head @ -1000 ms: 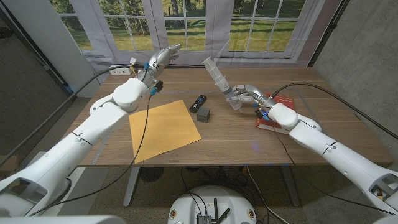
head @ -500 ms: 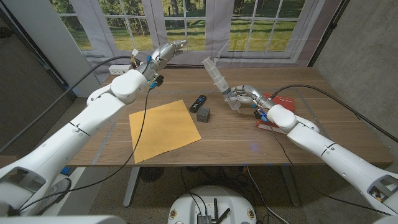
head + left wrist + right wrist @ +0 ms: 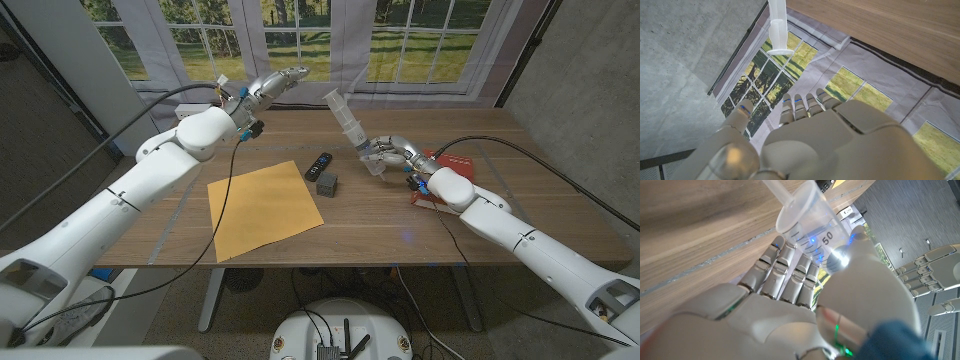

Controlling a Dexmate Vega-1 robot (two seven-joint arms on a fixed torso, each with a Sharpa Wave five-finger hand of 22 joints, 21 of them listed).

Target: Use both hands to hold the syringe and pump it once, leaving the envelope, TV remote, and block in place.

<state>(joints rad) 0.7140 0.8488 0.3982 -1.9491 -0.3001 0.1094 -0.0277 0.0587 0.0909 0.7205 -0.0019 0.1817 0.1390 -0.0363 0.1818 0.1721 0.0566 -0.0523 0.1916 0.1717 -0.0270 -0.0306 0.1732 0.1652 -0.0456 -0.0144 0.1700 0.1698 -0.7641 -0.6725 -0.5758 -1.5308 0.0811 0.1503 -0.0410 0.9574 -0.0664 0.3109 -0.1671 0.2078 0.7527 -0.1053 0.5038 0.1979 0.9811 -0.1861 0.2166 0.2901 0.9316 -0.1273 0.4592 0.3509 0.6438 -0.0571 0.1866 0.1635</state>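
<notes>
Head view: right hand (image 3: pixel 392 152) grips the syringe (image 3: pixel 352 129) barrel, tilted above the table (image 3: pixel 500 215).
Left hand (image 3: pixel 272 84), fingers apart and empty, should approach the plunger top squarely, clear of remote (image 3: pixel 318 165), block (image 3: pixel 327 184) and envelope (image 3: pixel 262 208).

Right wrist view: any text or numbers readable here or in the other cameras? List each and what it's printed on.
"50": on the clear syringe barrel, beside black scale marks, held in the right hand.
Other scale marks on the barrel: lines only, no further digits readable.
TV remote, block, envelope: no text readable in the head view.
</notes>
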